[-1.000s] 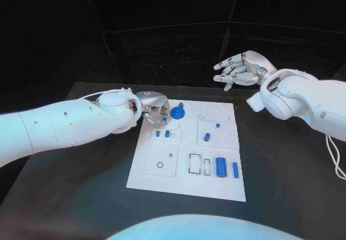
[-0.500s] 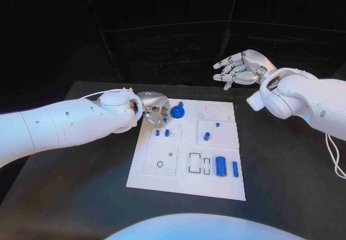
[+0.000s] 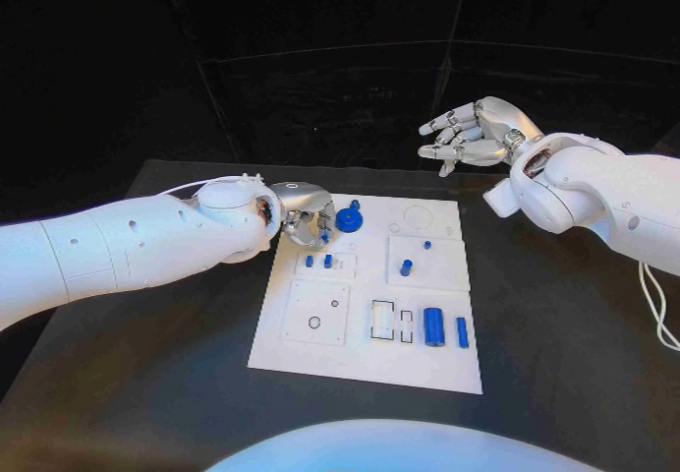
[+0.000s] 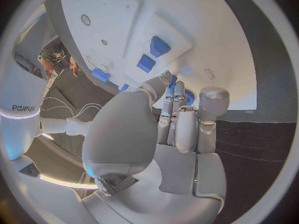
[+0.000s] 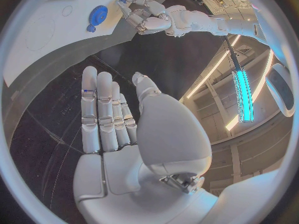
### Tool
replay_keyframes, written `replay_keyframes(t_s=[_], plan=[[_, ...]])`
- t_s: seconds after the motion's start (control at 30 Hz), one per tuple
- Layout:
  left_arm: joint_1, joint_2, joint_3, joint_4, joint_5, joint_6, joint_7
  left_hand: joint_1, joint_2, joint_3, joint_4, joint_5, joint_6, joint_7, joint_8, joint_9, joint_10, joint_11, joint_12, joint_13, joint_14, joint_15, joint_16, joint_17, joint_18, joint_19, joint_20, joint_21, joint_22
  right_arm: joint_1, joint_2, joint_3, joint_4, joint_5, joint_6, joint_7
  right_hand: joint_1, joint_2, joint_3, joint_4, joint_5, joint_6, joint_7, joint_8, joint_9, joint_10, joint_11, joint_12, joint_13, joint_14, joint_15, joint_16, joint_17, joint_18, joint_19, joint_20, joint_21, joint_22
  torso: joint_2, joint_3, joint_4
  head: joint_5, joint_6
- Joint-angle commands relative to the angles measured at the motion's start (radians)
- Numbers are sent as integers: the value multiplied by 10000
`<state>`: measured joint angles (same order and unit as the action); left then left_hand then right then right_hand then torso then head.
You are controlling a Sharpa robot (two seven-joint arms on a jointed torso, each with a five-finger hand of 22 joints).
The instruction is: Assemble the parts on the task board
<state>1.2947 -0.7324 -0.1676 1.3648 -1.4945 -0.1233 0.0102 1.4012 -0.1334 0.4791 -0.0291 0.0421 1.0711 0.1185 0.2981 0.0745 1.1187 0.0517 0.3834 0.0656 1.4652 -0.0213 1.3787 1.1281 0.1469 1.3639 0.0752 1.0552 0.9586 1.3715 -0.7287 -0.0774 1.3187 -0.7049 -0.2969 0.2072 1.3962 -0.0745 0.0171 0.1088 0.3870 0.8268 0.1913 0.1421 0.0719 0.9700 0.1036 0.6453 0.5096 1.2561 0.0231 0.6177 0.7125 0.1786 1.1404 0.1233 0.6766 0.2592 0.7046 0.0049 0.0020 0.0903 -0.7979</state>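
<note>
My left hand [image 3: 302, 216] curls over the white task board's [image 3: 319, 354] far left corner beside a round blue gear [image 3: 347, 220], its grasp unclear, while my right hand [image 3: 472, 135] hovers open, empty.

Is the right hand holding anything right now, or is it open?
Open. The right hand is raised beyond the far edge of the task board, fingers spread, and the right wrist view shows its palm bare.
</note>
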Motion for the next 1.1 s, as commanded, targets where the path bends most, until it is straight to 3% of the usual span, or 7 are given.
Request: replay_keyframes(t_s=[0.03,0.37,0.77,1.1], plan=[[1,12,2,-22,-5,125,-110,-85,30,46,11,64,46,4,-16,5,37,7,-25,7,211,-57,14,9,-196,67,5,62,14,19,9,8,3,-4,42,90,54,48,-47,-23,37,-56,-1,59,4,-62,10,47,-13,-52,21,-23,-11,41,62,24,-36,-17,4,5,-11,3,-10],[-19,69,1,-72,-5,166,-118,-124,-8,43,4,61,27,10,-54,-7,30,17,-81,1,211,-52,18,12,-190,43,6,36,-8,19,14,8,2,-4,41,90,54,48,-47,-23,37,-56,-1,59,4,-62,10,47,-13,-52,21,-23,-11,41,62,24,-36,-17,6,-1,-4,-11,-37],[-29,97,0,-151,34,175,-143,-274,-144,136,-14,61,-364,151,-450,-95,-252,178,-534,-32,181,67,-15,-118,-196,-31,81,-9,-13,19,14,8,0,-4,43,92,70,60,-44,-23,44,-66,-2,71,3,-60,8,58,-38,-45,19,-20,-18,43,73,23,-45,-19,-2,0,-1,-14,-56],[-33,88,-1,-144,88,139,-149,-324,-213,154,-24,61,-372,179,-527,-85,-311,219,-676,-26,167,102,-27,-174,-179,-72,115,-69,-68,19,4,8,2,-4,41,89,70,60,-44,-23,44,-66,-2,71,3,-60,8,58,-38,-45,19,-20,-18,43,73,23,-45,-19,-4,-1,0,-27,-50]])
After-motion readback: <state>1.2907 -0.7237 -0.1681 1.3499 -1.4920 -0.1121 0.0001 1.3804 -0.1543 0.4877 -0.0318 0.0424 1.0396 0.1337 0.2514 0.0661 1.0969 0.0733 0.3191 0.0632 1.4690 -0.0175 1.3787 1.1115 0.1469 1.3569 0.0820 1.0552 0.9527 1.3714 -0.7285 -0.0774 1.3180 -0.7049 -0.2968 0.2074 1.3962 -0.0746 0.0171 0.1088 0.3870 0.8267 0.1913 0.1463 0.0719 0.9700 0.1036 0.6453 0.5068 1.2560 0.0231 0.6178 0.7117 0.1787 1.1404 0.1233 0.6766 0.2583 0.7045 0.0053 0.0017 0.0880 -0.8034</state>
